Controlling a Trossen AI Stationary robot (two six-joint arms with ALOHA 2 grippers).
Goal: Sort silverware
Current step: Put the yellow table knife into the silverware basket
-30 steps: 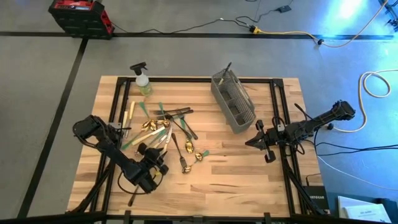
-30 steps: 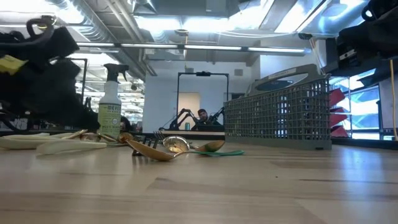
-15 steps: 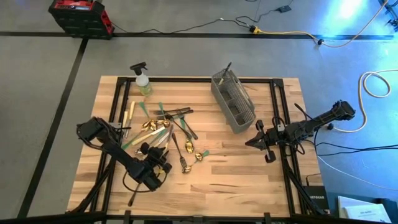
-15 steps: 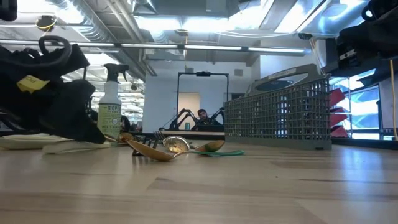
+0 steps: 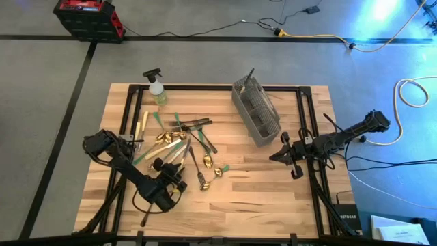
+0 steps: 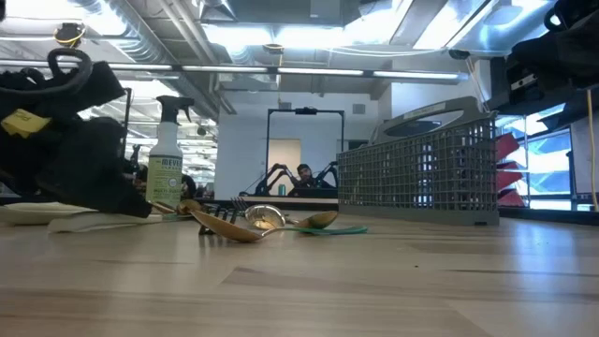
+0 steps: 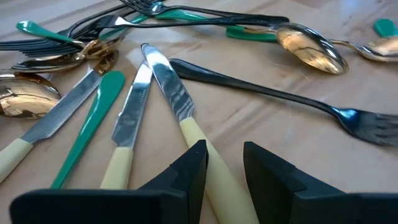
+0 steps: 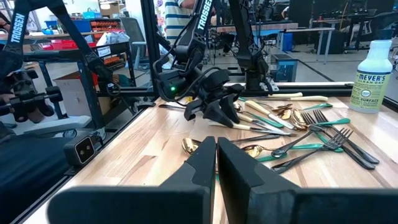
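The silverware (image 5: 184,147) lies in a loose pile left of the table's middle: gold spoons (image 7: 311,50), a dark fork (image 7: 261,93), green-handled pieces (image 7: 93,118) and cream-handled knives (image 7: 127,124). My left gripper (image 5: 171,172) stands at the pile's near side, slanting down, part open over one cream-handled knife (image 7: 180,118). My right gripper (image 5: 276,156) waits shut and level over the table's right part, holding nothing; in its own view its fingers (image 8: 216,162) touch each other. My left gripper has the cream handle (image 7: 214,163) of the knife below its two parted fingers (image 7: 193,168), not gripped. It comes slanting down from the table's near side, and the knife runs on ahead of the fingers. The blade (image 7: 165,78) lies low among the other knives, pointing into the pile.
A grey mesh caddy (image 5: 255,109) lies at the far right of the middle. A spray bottle (image 5: 157,89) stands at the far left edge. Bare wood (image 5: 246,198) lies along the near side between the arms.
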